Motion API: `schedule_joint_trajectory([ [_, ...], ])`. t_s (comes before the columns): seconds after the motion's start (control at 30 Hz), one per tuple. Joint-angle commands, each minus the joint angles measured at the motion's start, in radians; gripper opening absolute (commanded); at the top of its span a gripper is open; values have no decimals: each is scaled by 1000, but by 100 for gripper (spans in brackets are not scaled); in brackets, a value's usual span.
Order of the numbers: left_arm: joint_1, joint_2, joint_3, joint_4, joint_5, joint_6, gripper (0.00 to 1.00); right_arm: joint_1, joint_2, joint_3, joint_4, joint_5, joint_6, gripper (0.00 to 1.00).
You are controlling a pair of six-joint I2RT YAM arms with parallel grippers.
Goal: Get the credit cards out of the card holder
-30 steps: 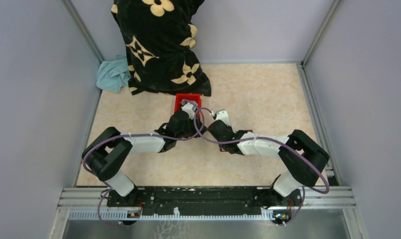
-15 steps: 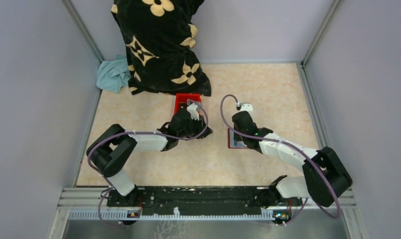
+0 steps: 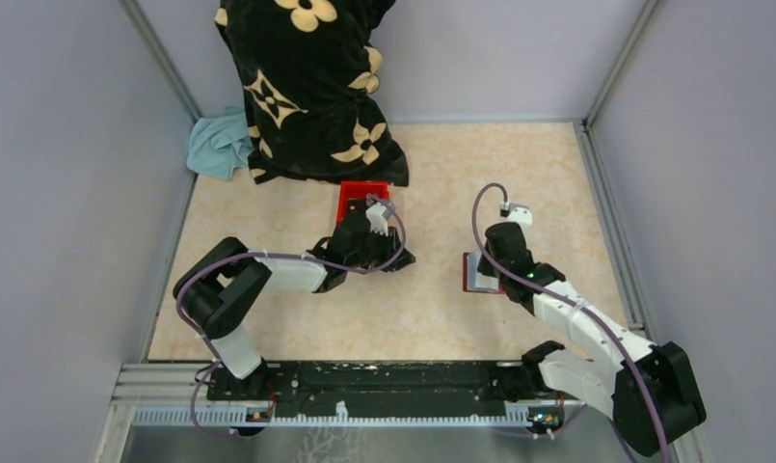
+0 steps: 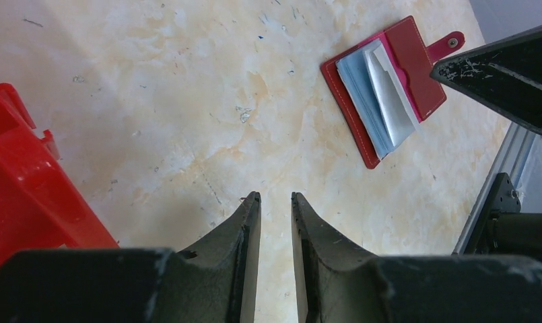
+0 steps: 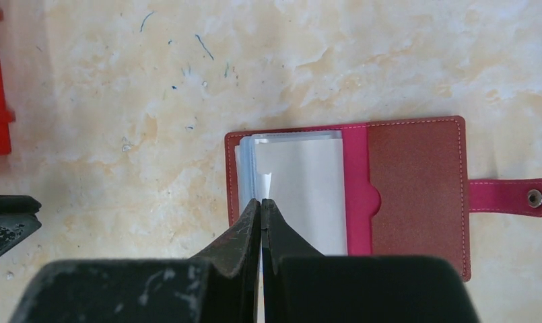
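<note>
The card holder (image 5: pixel 416 188) lies open on the table (image 3: pixel 519 174), right of centre in the overhead view, with pale credit cards (image 5: pixel 301 192) in its left half. The right claw (image 5: pixel 262 202) is closed tight, its tips at the cards' left edge. The left claw (image 4: pixel 276 196), narrowly parted and holding nothing, hovers beside a red box (image 4: pixel 19 175).

Left arm (image 3: pixel 280 276): mounted at the near left, upper link folded back sharply at the elbow, white forearm lying low and running rightward toward the middle, black wrist at its end. Left gripper (image 4: pixel 276 196): pointed down and to the right, its two dark fingers (image 4: pixel 244 225) parted by a narrow slit, tips level with each other. Right arm (image 3: pixel 584 318): mounted at the near right, elbow swung out to the near right corner, white forearm stretched diagonally forward and leftward, wrist pitched down. Right gripper (image 5: pixel 262 200): aimed downward, fingers pressed flat together along their length, tips meeting. The two grippers stand well apart.
</note>
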Motion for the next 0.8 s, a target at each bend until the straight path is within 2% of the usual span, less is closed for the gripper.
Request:
schedule_joint_trajectory([
  [0.0, -2, 2, 27, 30, 26, 1, 30, -20, -17, 16, 11, -18, -2, 0],
  [0.2, -2, 2, 29, 26, 24, 2, 30, -19, 37, 22, 32, -37, -49, 0],
  [0.23, -2, 2, 29, 26, 23, 3, 30, -19, 58, 33, 19, -30, -65, 13],
  [0.3, -1, 4, 30, 24, 25, 3, 30, -18, 96, 53, -3, -17, -88, 55],
  [0.33, -1, 7, 31, 24, 26, 3, 30, -18, 111, 62, -16, -17, -89, 69],
  [0.4, -2, 13, 35, 23, 33, 1, 30, -12, 127, 66, -9, -29, -99, 77],
  [0.7, -1, 14, 37, 20, 36, 4, 29, 12, 257, 100, -27, -6, -77, 79],
  [0.73, -1, 13, 37, 19, 36, 4, 29, 13, 274, 101, -24, -4, -73, 76],
  [0.77, -1, 13, 37, 17, 35, 5, 29, 15, 284, 98, -14, -2, -66, 67],
])
